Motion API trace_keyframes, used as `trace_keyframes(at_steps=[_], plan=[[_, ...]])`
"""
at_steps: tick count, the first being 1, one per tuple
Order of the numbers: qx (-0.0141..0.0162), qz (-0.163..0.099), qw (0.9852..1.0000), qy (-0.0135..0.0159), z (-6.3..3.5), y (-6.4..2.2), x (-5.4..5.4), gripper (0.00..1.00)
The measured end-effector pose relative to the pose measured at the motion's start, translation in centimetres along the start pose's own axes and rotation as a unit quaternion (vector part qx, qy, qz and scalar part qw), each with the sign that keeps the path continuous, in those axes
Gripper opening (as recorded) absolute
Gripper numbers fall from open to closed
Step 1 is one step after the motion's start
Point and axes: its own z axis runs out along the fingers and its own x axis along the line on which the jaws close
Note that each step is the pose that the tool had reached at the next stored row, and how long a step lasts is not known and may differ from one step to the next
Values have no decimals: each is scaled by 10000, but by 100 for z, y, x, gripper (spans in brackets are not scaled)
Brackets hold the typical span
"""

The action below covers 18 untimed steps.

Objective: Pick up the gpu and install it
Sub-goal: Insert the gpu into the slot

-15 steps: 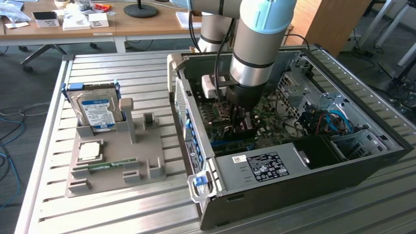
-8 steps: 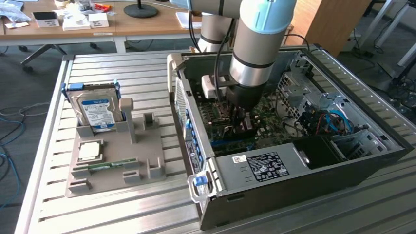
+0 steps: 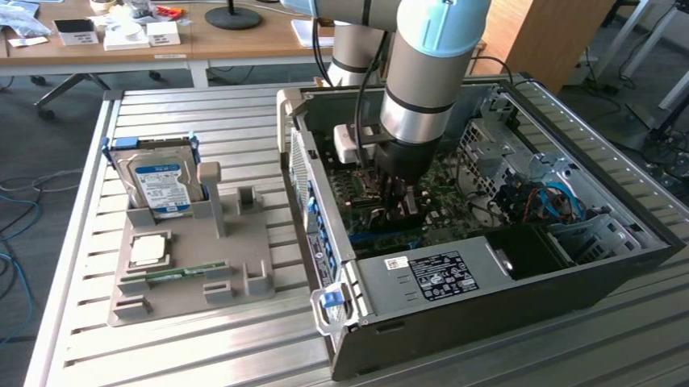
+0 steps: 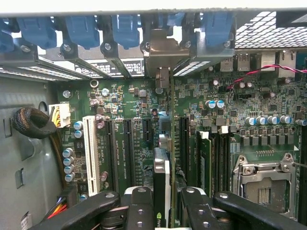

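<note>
An office workshop, desks behind, and a slatted metal surface (image 3: 161,355) carrying an open computer case (image 3: 603,266): your arm reaches down into it. The fingers (image 4: 161,201) are closed on the gpu (image 4: 162,167), held edge-on between them and standing upright over the motherboard (image 4: 129,110), its metal end bracket (image 4: 163,52) reaching ahead of the fingers toward the blue slot clips (image 4: 124,28). Whether its lower edge has met a slot, you cannot tell. Judge the card as light and stiff but fragile: thin board, exposed parts, best gripped on its flat faces near mid-length, as now. Well away from the fingers, outside the case, the grey holder (image 3: 183,266) keeps the hard drive (image 3: 160,184).
</note>
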Motion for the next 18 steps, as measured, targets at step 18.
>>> trace_keyframes(at_steps=[18], plan=[[0,-2,10000,0,0,-2,0,27]])
